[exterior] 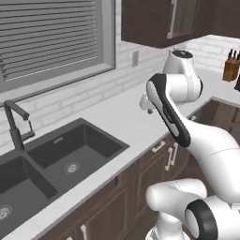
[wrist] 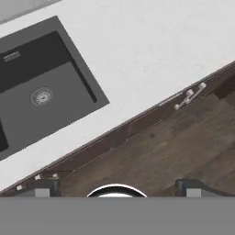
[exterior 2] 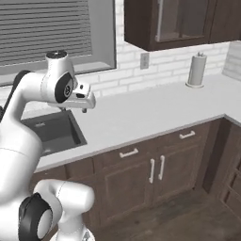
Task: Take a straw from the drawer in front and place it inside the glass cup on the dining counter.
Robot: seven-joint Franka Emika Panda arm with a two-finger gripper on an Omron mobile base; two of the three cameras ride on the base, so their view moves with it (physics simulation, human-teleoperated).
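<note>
From the left base view, the gripper (exterior: 148,106) hangs over the white surface (exterior: 112,123) just right of the sink (exterior: 51,164), wrist bent down. I judge it is held high like this to clear the edge before going for a drawer below. The faucet (exterior: 15,124) stands behind the sink.

From the right base view, the gripper (exterior 2: 84,105) points down over the surface (exterior 2: 155,110), right of the sink (exterior 2: 52,132). The drawer (exterior 2: 128,153) sits shut below the edge, to the right of the sink, its bar handle (exterior 2: 128,153) lying level along the front. The straw cannot be seen; presumably it lies inside, so its long axis cannot be told. A paper towel roll (exterior 2: 197,69) stands far right.

In the hand view, the jaws stand spread wide and empty, tips (wrist: 43,188) well apart, looking straight down at the sink (wrist: 41,92) and the surface edge, with several handles (wrist: 189,95) beyond.
</note>
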